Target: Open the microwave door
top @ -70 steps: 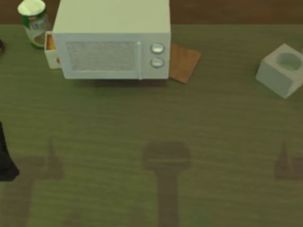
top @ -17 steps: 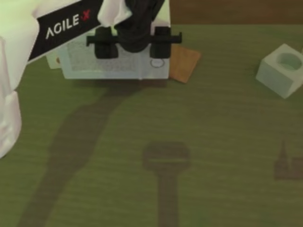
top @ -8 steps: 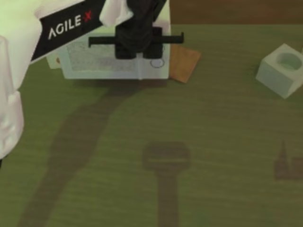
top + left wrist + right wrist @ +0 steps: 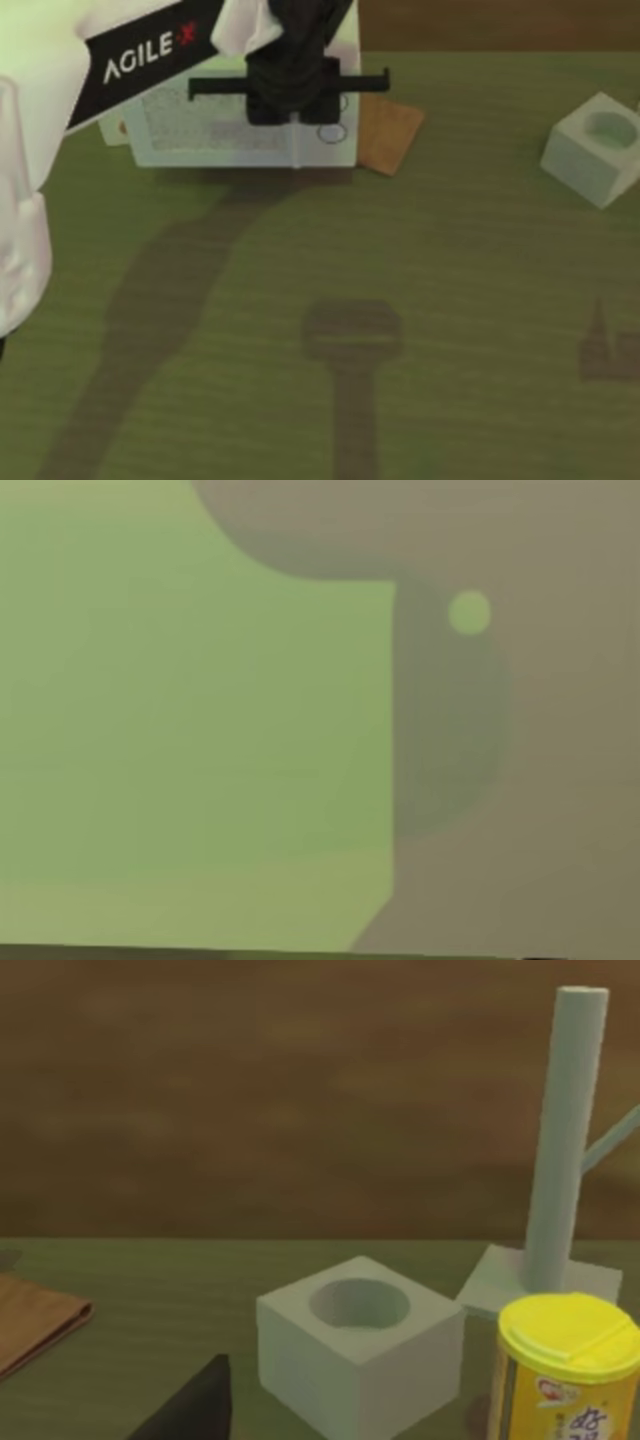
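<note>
The white microwave (image 4: 340, 152) stands at the table's back left, largely covered by my left arm. Its door (image 4: 180, 122), with the grey mesh window, lies flat against the front. My left gripper (image 4: 293, 108) hangs over the door's right edge, beside the lower knob (image 4: 332, 132). Its black fingers (image 4: 270, 105) are drawn together around the thin vertical handle strip (image 4: 296, 148). The left wrist view is filled by a pale green face (image 4: 200, 700) and a grey face, very close. One dark fingertip (image 4: 195, 1410) of my right gripper shows in the right wrist view, low by the table.
A brown mat (image 4: 388, 132) lies right of the microwave. A white cube with a round hollow (image 4: 597, 148) sits at the far right, also near my right gripper (image 4: 360, 1345). A yellow-lidded can (image 4: 565, 1370) is beside it and a white pole stand (image 4: 565, 1140) is beyond it.
The left arm came in over the microwave. Earlier its fingers stood wide apart; they have since drawn together at the door's right edge. The door stays flat against the front.
</note>
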